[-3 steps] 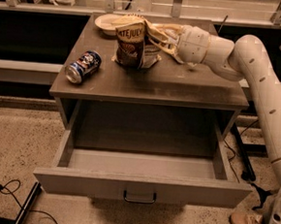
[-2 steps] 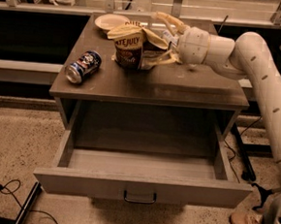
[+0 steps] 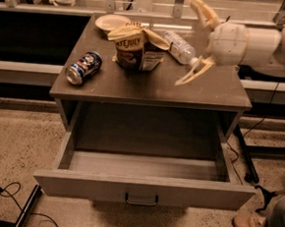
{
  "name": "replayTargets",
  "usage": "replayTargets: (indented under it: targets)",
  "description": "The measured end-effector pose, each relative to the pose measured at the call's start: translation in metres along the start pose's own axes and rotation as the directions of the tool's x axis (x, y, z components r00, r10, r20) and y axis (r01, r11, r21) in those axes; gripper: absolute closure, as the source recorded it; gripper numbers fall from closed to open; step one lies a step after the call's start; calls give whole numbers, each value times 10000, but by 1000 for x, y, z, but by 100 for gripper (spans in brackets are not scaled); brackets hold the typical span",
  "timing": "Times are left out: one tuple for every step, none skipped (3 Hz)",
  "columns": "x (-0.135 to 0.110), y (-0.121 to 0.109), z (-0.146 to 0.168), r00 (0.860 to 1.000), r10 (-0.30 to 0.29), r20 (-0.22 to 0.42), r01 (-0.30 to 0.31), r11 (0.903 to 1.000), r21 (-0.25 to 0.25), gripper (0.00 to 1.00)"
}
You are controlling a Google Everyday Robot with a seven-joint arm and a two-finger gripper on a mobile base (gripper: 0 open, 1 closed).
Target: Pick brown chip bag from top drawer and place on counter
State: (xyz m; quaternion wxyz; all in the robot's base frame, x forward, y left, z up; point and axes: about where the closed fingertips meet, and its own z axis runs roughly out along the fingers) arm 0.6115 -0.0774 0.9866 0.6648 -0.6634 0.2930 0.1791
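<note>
The brown chip bag (image 3: pixel 137 48) stands upright on the counter (image 3: pixel 149 89), near its back middle, with its tan "LATE JULY" top facing me. My gripper (image 3: pixel 183 40) is open and empty, to the right of the bag and apart from it, raised above the counter. One finger (image 3: pixel 202 12) points up-left, the other (image 3: pixel 195 73) down-left. The top drawer (image 3: pixel 143 192) is pulled fully out below the counter and nothing shows inside it. Its metal pull handle (image 3: pixel 141 200) is at the front centre.
A blue soda can (image 3: pixel 83 67) lies on its side at the counter's left. A pale bowl (image 3: pixel 112 22) sits behind the bag. A clear water bottle (image 3: pixel 180 47) lies right of the bag, under my gripper. A person's shoe (image 3: pixel 252 226) is at the bottom right. Cables (image 3: pixel 8 193) lie on the floor at left.
My gripper has let go of the chip bag, opened wide and drawn back to the right and upward. The bag stays standing on the counter.
</note>
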Motion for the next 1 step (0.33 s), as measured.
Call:
replayTargets:
  targets:
    - [-5,-2,-5,10000,2,-86,-2,10000,30,0]
